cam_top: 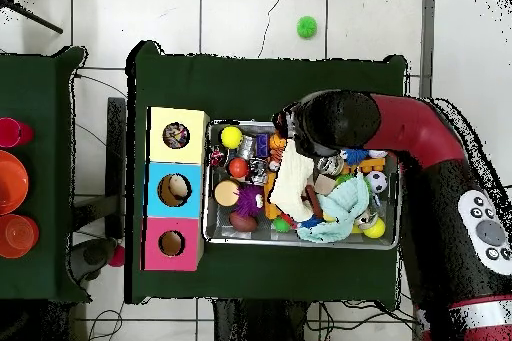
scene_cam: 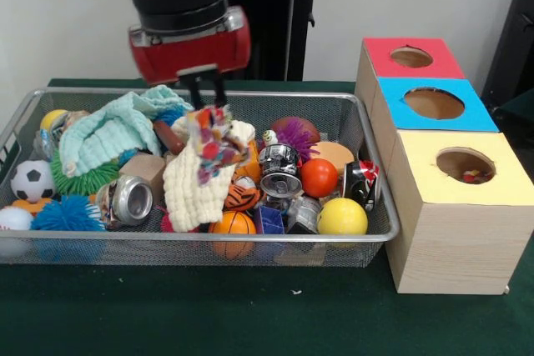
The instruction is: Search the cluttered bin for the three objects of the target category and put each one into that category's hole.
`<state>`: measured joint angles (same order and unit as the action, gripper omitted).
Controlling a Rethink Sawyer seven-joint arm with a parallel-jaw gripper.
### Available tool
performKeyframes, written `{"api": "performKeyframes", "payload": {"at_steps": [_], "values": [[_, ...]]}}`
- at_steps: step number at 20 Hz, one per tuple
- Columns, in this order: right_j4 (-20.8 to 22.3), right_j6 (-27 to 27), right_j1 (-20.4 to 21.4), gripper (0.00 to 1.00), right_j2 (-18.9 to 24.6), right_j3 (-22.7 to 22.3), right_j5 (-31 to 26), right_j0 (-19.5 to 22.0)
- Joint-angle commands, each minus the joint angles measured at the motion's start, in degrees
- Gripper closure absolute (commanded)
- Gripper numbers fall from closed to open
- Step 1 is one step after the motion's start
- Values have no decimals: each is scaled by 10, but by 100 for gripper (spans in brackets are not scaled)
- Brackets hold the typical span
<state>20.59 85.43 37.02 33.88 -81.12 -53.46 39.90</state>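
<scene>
A confetti-print cloth [scene_cam: 214,141] hangs from the robot's pincer [scene_cam: 207,94], whose two dark fingers are pinched on the cloth's top edge, just above the middle of the wire bin [scene_cam: 367,174]. The cloth dangles against a cream waffle-knit cloth [scene_cam: 195,185] that stays lying in the bin, draped down over a tiger-striped ball [scene_cam: 240,198] and a small basketball [scene_cam: 234,227].

That pairing looks like the main risk: if the cream cloth were snagged on the printed one, both could travel together and foul the drop, or their combined weight could pull the printed cloth out of a thin edge grip. The two do not look caught together in either view.

Beside the bin stand three wooden boxes, topped red [scene_cam: 410,57], blue [scene_cam: 434,103] and yellow [scene_cam: 464,164], each with a round hole. The front view shows something speckled inside the yellow box's hole. A limp cloth could catch on a hole's rim and hang there rather than fall through.

Around the cloth in the bin lie a mint-green towel [scene_cam: 108,132], crushed cans [scene_cam: 127,199], a yellow ball [scene_cam: 342,217] and an orange ball [scene_cam: 319,178]. Any trailing corner might drag light clutter over the bin's rim onto the green tabletop [scene_cam: 250,314].
</scene>
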Motion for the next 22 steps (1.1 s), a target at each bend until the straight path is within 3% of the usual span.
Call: {"api": "performKeyframes", "payload": {"at_steps": [1, 9, 13, 22], "values": [[-63, 126, 12, 100, -22, -51, -43, -36], [-90, 184, 30, 100, -73, -97, 26, -101], [-74, 205, 25, 100, -108, -93, 75, -148], [-56, 247, 23, 100, -187, -47, 88, -253]]}}
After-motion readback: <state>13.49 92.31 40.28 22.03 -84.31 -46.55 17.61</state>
